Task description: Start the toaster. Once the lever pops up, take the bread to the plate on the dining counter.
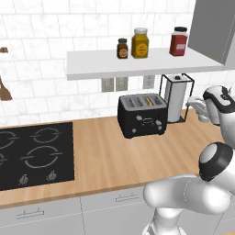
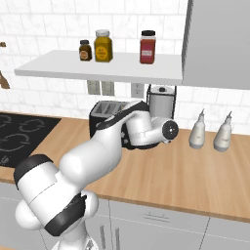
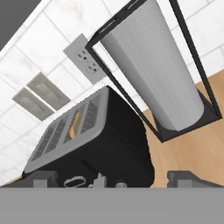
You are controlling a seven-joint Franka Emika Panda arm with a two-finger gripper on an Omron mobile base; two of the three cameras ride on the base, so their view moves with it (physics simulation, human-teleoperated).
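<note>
The black toaster (image 1: pixel 142 115) stands on the wood worktop against the tiled wall. A tan slice of bread (image 1: pixel 148 100) sits in one of its top slots. In the hand view the toaster (image 3: pixel 100 144) lies just below and ahead, and the bread (image 3: pixel 76 123) shows in a slot. My gripper (image 1: pixel 192 106) hovers to the toaster's right, beside the paper towel stand. It is open (image 3: pixel 116 180), its fingertips (image 3: pixel 43 178) wide apart with nothing between them. In the right base view my own arm covers most of the toaster (image 2: pixel 103 110). The plate and the dining counter are out of view.
A black wire stand with a paper towel roll (image 1: pixel 176 97) stands close to the toaster's right. A black cooktop (image 1: pixel 34 153) lies to the left. A shelf (image 1: pixel 137 64) with three jars hangs above. Two white bottles (image 2: pixel 211 132) stand further right.
</note>
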